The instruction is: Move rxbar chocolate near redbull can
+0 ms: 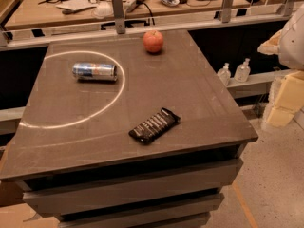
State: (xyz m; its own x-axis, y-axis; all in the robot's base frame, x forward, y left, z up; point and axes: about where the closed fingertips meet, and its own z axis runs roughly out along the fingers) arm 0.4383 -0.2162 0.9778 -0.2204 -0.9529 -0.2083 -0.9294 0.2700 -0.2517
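Note:
The rxbar chocolate (pixel 154 125) is a flat black wrapped bar with pale lettering. It lies at an angle on the grey table top (pixel 199 99), near the front and right of the middle. The redbull can (pixel 94 71) is silver and blue with a red mark. It lies on its side at the back left, inside a pale ring of light, well apart from the bar. The gripper is in view.
A red apple (pixel 153 41) sits at the back middle of the table. Two small clear bottles (pixel 234 72) stand on a ledge to the right. A white rounded shape (pixel 293 39) and yellow foam blocks (pixel 286 99) are at the right edge. A cluttered desk (pixel 95 6) lies behind.

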